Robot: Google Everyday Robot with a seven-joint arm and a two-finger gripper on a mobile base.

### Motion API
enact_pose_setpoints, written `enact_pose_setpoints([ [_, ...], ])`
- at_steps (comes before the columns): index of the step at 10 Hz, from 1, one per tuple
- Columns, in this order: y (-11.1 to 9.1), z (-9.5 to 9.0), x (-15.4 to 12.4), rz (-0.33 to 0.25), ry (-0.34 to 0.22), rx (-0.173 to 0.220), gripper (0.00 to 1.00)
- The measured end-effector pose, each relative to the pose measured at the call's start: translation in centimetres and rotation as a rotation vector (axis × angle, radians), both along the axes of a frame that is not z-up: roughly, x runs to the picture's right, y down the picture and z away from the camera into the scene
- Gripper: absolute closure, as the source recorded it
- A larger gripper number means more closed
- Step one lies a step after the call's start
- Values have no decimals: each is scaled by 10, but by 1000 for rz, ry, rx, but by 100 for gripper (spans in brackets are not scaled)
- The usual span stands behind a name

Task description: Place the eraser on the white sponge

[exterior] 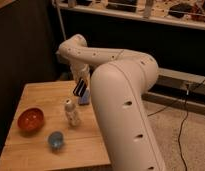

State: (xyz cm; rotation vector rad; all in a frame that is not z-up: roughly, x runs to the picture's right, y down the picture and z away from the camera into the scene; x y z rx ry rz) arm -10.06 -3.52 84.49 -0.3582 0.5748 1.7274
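Eraser (80,89) aside, we see on the wooden table (42,95) a red bowl (30,120), its inside plain red, and a smaller blue cup (56,140). Black with pale ridges, the eraser hangs tilted, pinched between the gripper's (82,85) fingers, just above the white sponge (85,99) beside the figurine (71,112).
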Motion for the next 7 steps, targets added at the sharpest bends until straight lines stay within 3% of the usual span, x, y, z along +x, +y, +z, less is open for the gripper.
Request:
enact_pose_setpoints([
  [3, 22, 13, 3, -45, -23, 29, 100],
  [7, 27, 33, 6, -62, -37, 78, 100],
])
